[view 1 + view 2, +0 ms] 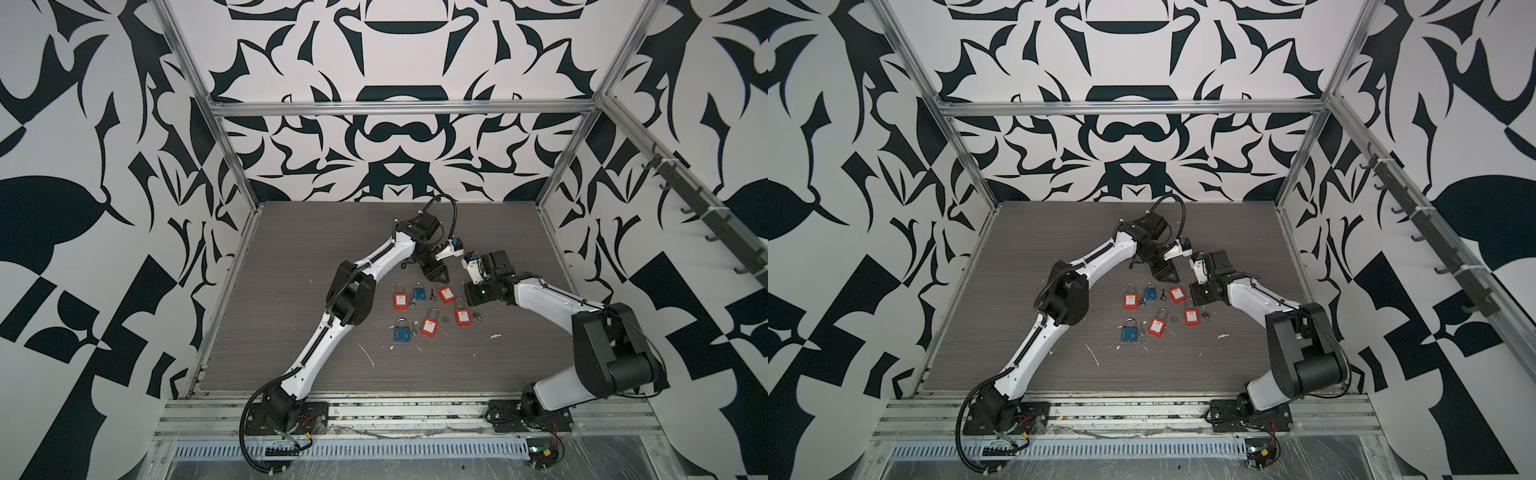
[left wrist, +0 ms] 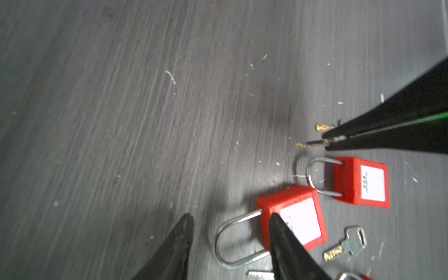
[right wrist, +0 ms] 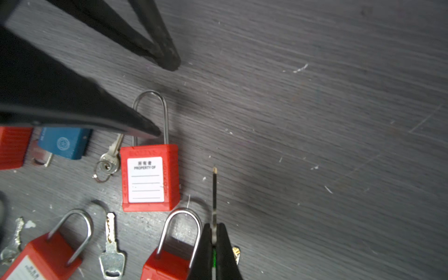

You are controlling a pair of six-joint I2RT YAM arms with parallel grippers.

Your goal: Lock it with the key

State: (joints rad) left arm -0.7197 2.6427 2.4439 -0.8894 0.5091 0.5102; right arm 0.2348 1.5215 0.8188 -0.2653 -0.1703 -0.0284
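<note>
I see a matt red plastic padlock [image 3: 150, 178] with a shiny metal shackle [image 3: 165, 116], on a scuffed grey woodgrain table [image 3: 315, 97].

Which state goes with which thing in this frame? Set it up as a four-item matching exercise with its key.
Things:
1. left gripper
2. right gripper
3. key
4. red padlock

States:
A. lying flat, label up
B. shut
C. open, gripping nothing
D. pinched edge-on, tip sticking out

Pairs: 1-C, 2-B, 3-D, 4-A
</note>
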